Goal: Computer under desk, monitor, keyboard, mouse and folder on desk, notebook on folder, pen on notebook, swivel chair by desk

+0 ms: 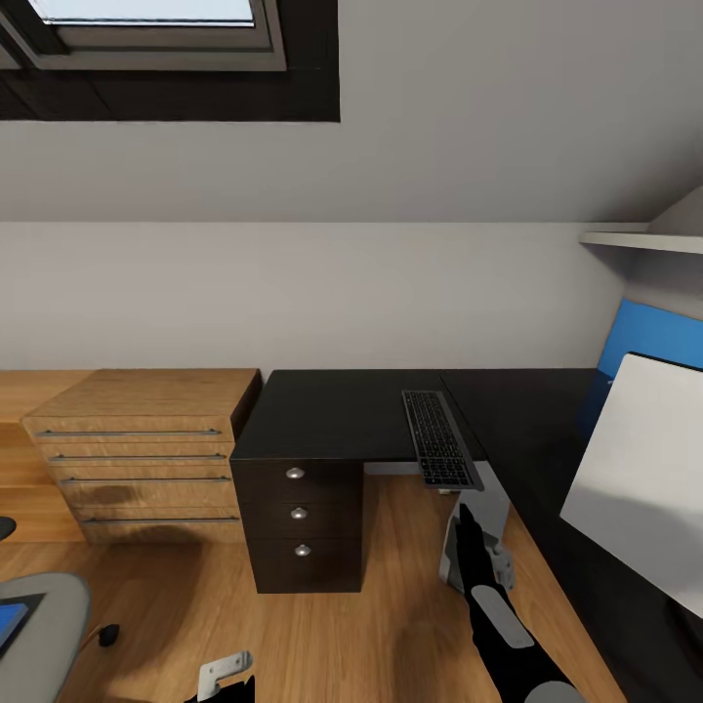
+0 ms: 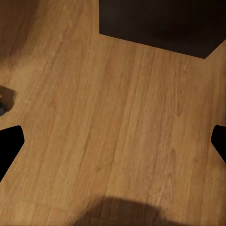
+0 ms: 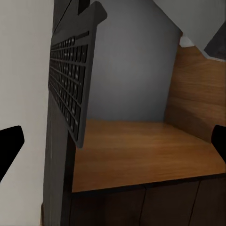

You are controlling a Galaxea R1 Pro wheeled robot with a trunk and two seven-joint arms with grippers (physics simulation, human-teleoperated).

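Reaching below the counter (image 1: 342,415), I see my right claw (image 1: 467,522) spread wide beneath the overhanging keyboard (image 1: 439,439), monitor (image 1: 644,469) just beside.

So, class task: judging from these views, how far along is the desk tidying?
Done: the keyboard lies on the desk, overhanging its front edge, and the monitor stands there. In hand: nothing; both end effectors are open, the right end effector below the keyboard. Left: the blue folder is still on the swivel chair.

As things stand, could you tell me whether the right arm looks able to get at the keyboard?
Probably yes. The keyboard overhangs the desk edge just beyond the right gripper, whose jaws are open, with nothing between them.
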